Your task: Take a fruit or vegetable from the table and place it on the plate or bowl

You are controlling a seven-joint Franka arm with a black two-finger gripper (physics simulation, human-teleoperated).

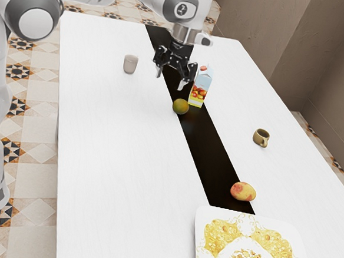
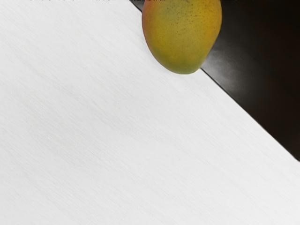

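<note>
The gripper hangs above the table with its two black fingers spread apart and nothing between them. It sits over the far part of the dark strip that runs down the middle of the table from the far edge toward the near one.

A green-yellow mango lies on the table, nearer the near edge than the gripper and apart from it. It rests where the dark strip meets the white surface, on the strip's side toward the exterior view's left. In the wrist view the mango straddles that same line between the white table and the dark strip.

A juice carton stands upright just beside the mango, on the strip's other side. A grey cup stands toward the far edge, on the exterior view's left of the gripper. A brass mug sits toward the table's edge on the exterior view's right.

A red-yellow fruit lies at the strip's near end, close to a patterned plate at the near edge; nothing lies on the plate
</note>
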